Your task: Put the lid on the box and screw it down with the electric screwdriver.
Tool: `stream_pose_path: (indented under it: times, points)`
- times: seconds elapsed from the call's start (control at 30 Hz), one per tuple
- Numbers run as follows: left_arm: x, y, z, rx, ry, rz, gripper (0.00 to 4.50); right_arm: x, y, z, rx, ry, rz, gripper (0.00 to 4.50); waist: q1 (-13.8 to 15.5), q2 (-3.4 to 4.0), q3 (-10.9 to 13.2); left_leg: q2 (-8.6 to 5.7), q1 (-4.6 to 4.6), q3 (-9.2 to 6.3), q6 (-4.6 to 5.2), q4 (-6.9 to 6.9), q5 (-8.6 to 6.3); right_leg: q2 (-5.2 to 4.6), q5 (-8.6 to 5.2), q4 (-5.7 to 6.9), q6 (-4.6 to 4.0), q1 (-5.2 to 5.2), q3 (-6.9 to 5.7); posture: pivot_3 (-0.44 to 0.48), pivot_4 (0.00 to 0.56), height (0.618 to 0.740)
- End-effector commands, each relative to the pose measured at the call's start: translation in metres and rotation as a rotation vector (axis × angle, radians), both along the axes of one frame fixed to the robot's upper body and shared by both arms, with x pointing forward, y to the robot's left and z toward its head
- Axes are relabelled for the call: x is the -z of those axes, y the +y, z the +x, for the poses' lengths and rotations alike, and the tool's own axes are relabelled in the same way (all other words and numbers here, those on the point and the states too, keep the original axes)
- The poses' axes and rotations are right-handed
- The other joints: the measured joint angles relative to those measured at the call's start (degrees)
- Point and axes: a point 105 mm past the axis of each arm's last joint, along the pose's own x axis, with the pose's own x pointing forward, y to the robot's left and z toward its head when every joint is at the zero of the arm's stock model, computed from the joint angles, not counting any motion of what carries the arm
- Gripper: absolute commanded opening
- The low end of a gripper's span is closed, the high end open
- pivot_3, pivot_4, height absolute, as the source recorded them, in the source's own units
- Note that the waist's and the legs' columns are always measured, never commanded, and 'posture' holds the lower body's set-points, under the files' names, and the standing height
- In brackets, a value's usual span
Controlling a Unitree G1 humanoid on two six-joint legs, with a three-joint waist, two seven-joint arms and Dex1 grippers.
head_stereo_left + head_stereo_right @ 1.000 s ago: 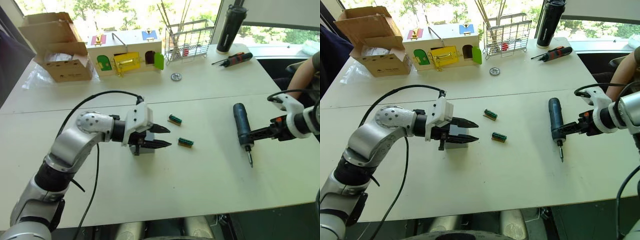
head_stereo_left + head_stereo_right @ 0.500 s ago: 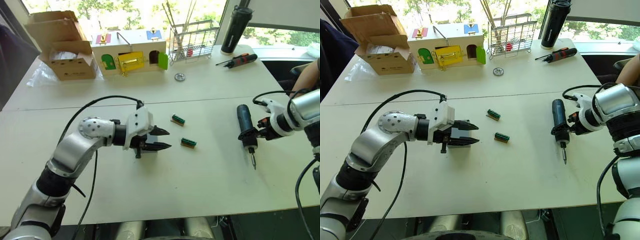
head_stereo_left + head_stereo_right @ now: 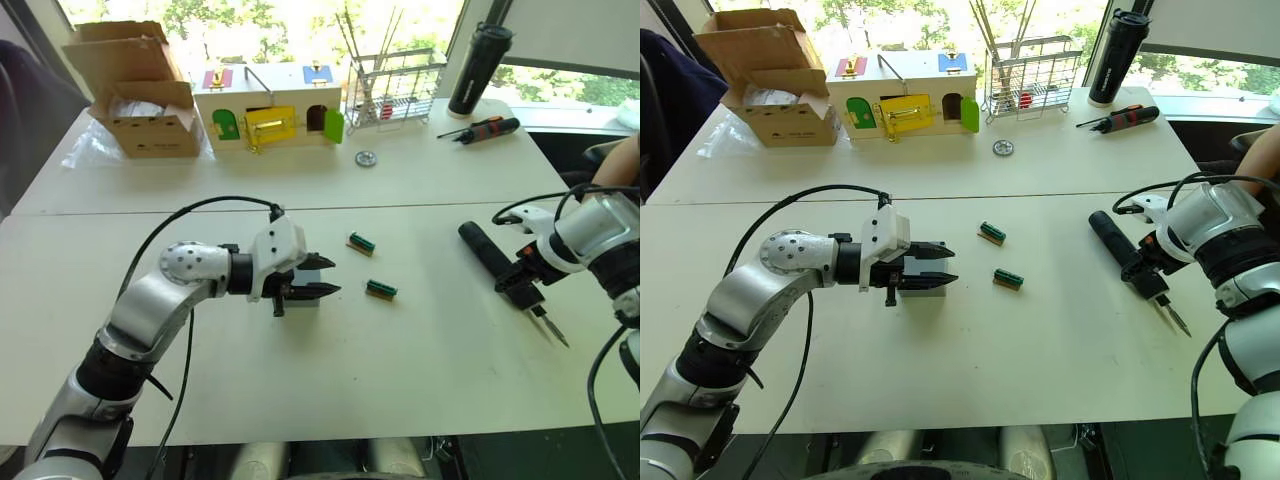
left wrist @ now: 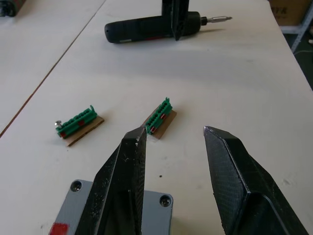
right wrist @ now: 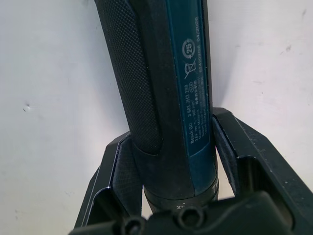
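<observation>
Right pincer (image 3: 1143,268) is clamped on the screwdriver (image 3: 1127,254), left pincer (image 3: 940,272) open over the box (image 4: 110,214). Grip's near the bit end, so it could tip or slip when lifted.

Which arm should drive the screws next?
Right. Its end effector is already clamped around the electric screwdriver, while the left end effector hovers open over the box.

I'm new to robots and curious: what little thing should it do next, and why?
Probably lift the electric screwdriver off the table: the right gripper is shut on it, while the left gripper hovers open over the lidded box.
</observation>
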Motion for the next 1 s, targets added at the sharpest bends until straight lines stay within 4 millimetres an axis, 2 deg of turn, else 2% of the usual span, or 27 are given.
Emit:
stream_pose_path:
  times: [0.03, 0.13, 0.17, 0.23, 0.27, 0.4, 0.5, 0.57, 0.67, 0.77, 0.83, 1.0]
  points:
    - [-0.01, 0.001, -0.001, -0.005, -0.042, -0.015, 1.87, 0.03, -0.002, -0.023, 0.004, 0.138, 0.015, 1.84, 0.46, -0.12, -0.07, 0.0, 0.0, -0.02, -0.01, 0.01, 0.0, 0.0, 0.0, -0.03, 0.0, 0.03, -0.01, 0.0, 0.15, 0.74]
    - [-0.009, 0.002, 0.001, -0.008, -0.042, -0.014, 1.87, 0.022, -0.002, -0.012, 0.011, 0.075, 0.018, 1.84, 0.92, -0.31, -0.19, 0.0, 0.02, 0.02, -0.03, 0.05, 0.02, 0.0, 0.0, -0.06, 0.0, 0.12, 0.0, 0.0, 0.15, 0.74]
    - [-0.009, 0.002, 0.002, -0.009, -0.042, -0.014, 1.87, 0.011, -0.001, 0.0, 0.023, 0.009, 0.028, 1.84, 0.89, -0.37, -0.23, 0.0, 0.03, 0.03, -0.04, 0.05, 0.02, 0.0, 0.0, -0.06, 0.0, 0.12, 0.0, 0.0, 0.15, 0.74]
    - [-0.009, 0.004, 0.004, -0.014, -0.039, -0.016, 1.87, -0.016, 0.003, 0.023, 0.013, -0.13, 0.05, 1.84, 0.55, -0.38, -0.23, 0.02, 0.11, 0.1, -0.06, 0.05, 0.03, 0.02, 0.01, -0.06, -0.01, 0.17, 0.04, 0.0, 0.15, 0.74]
    - [-0.009, 0.007, 0.007, -0.025, -0.036, -0.016, 1.87, -0.039, 0.008, 0.036, 0.036, -0.214, 0.098, 1.84, 0.08, -0.29, -0.18, 0.02, 0.12, 0.16, -0.08, 0.05, 0.05, 0.01, 0.01, -0.05, -0.01, 0.16, 0.1, 0.0, 0.15, 0.74]
    - [-0.012, 0.023, 0.018, -0.077, -0.034, -0.011, 1.87, -0.108, 0.023, 0.059, 0.095, -0.452, 0.248, 1.84, -1.79, 0.71, 0.29, -0.01, -0.09, 0.45, -0.09, -0.08, 0.06, 0.0, 0.01, 0.1, 0.0, -0.33, 0.36, 0.0, 0.15, 0.74]
    - [-0.019, 0.037, 0.027, -0.119, -0.031, -0.021, 1.87, -0.148, 0.029, 0.064, 0.144, -0.607, 0.345, 1.84, -2.13, 0.73, 0.29, 0.1, -0.55, 0.47, -0.24, -0.19, 0.16, -0.02, 0.01, 0.29, 0.0, -1.15, 0.27, 0.0, 0.15, 0.74]
    - [-0.023, 0.045, 0.031, -0.142, -0.024, -0.03, 1.87, -0.171, 0.035, 0.064, 0.169, -0.701, 0.44, 1.84, -2.04, 0.73, 0.29, 0.17, -0.54, 0.32, -0.25, -0.3, 0.16, 0.01, 0.01, 0.3, -0.01, -1.15, 0.07, 0.0, 0.15, 0.74]
    - [-0.026, 0.059, 0.037, -0.181, -0.001, -0.044, 1.87, -0.212, 0.064, 0.06, 0.071, -0.906, 0.648, 1.84, -2.08, 0.77, 0.32, 0.12, -0.55, 0.38, -0.25, -0.32, 0.16, -0.02, 0.0, 0.25, -0.02, -1.11, 0.07, 0.0, 0.15, 0.74]
    - [-0.025, 0.072, 0.038, -0.21, 0.02, -0.017, 1.87, -0.25, 0.106, 0.042, -0.109, -1.262, 0.881, 1.84, -2.79, 0.81, 0.34, 0.12, -0.54, 0.55, -0.24, -0.22, 0.16, -0.02, 0.02, 0.43, 0.0, -1.03, 0.21, 0.0, 0.15, 0.74]
    - [-0.023, 0.078, 0.038, -0.221, 0.03, 0.012, 1.87, -0.248, 0.128, 0.029, -0.133, -1.385, 0.975, 1.84, -3.1, 0.82, 0.34, 0.13, -0.5, 0.55, -0.25, -0.13, 0.16, -0.02, 0.01, 0.88, 0.01, -1.13, 0.26, 0.0, 0.15, 0.74]
    - [-0.019, 0.083, 0.033, -0.215, 0.057, 0.074, 1.87, -0.223, 0.198, -0.003, -0.228, -1.388, 1.28, 1.84, -3.33, 0.83, 0.33, 0.02, -0.51, 0.14, -0.29, -0.22, 0.19, -0.01, 0.01, 1.24, -0.01, -1.18, 0.18, 0.0, 0.15, 0.74]
